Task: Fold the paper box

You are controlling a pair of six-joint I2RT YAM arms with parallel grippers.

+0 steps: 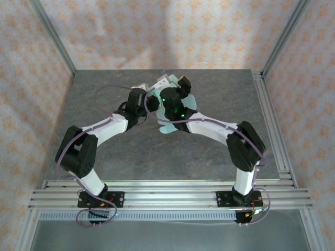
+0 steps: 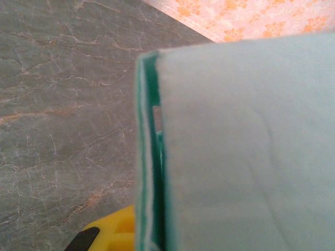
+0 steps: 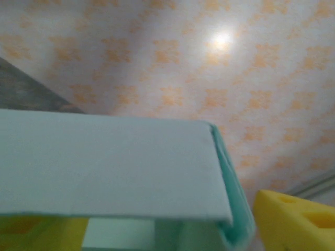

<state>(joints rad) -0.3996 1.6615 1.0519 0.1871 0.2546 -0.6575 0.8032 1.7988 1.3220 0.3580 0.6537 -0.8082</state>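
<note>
Left tool (image 1: 151,103): closed; by my reading it pinches the paper box (image 2: 241,146), whose folded edge runs down beside the yellow pad (image 2: 112,234) at the bottom of the left wrist view.
Right tool (image 3: 167,235): jaws spread wide. One yellow finger (image 3: 293,219) sits at lower right, just beside the card's folded corner, and the other lies under the panel at lower left. I see no grip.
Box position: upper centre of the top view, between the two wrists, apparently raised off the counter (image 2: 63,104); rounded flaps stick out to the right and below.
Risk, sag: one thin pinch seems to carry the whole card, so it may swing or bow and spoil the fold.
Risk, spring-back: the creased panel can open out with the right jaws off it.
Risk, snag: the finger near the corner could catch and crumple it, or tug the card out of the left pinch.
Risk, drop: a slip would land it on the counter half folded.
</note>
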